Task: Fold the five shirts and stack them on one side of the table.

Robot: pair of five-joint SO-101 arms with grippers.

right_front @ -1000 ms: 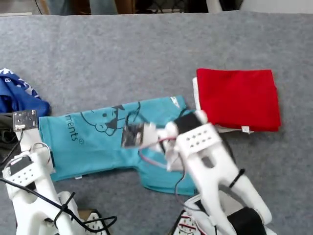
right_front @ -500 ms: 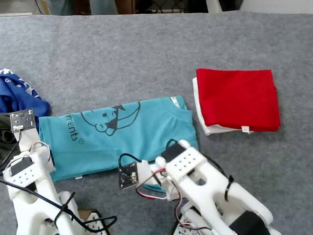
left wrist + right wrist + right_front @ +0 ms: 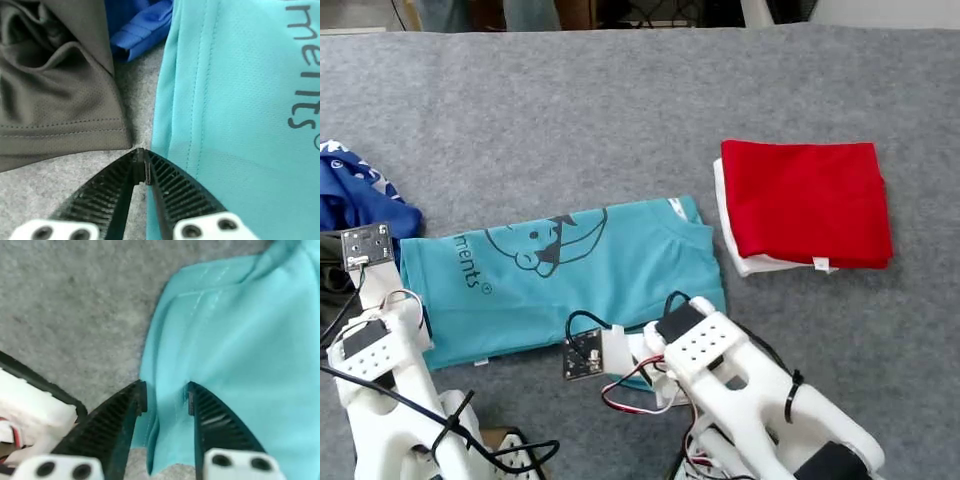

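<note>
A teal shirt point(image 3: 570, 275) lies lengthwise across the middle of the table, printed side up. My left gripper point(image 3: 141, 165) is shut with its tips at the teal shirt point(image 3: 240, 100) hem; I cannot tell whether cloth is pinched. My right gripper point(image 3: 165, 392) is open near the table's front edge, one finger on either side of a folded edge of the teal shirt point(image 3: 240, 340). A folded red shirt point(image 3: 807, 200) rests on a folded white shirt point(image 3: 745, 262) at the right. The right arm point(image 3: 720, 350) hides the teal shirt's lower sleeve.
A crumpled blue shirt point(image 3: 355, 195) and a dark grey shirt point(image 3: 55, 75) lie at the left edge beside the teal hem. The left arm point(image 3: 375, 345) stands at the front left. Bare grey cloth covers the table's far half point(image 3: 620, 110).
The right arm has drawn back from over the middle of the teal shirt to its front edge, lower down. The left arm has kept still.
</note>
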